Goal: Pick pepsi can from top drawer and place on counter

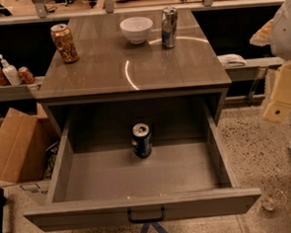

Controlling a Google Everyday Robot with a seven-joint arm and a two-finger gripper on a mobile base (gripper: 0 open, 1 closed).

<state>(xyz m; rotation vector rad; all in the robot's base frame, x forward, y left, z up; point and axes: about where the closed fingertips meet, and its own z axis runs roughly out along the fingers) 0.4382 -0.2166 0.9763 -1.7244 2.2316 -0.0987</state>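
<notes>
**Glossy worktop (93, 67) above, top drawer (82, 214) pulled wide open**

The pepsi can (141, 140) stands upright toward the back of the drawer, near its middle. On the worktop sit an orange-gold can (64, 43) at the left, and a white bowl (136, 29) and a taller silver-blue can (169, 27) at the rear. The cream claw (281, 96) hangs at the right edge of view, well apart from the drawer; it is spread wide open.
</notes>
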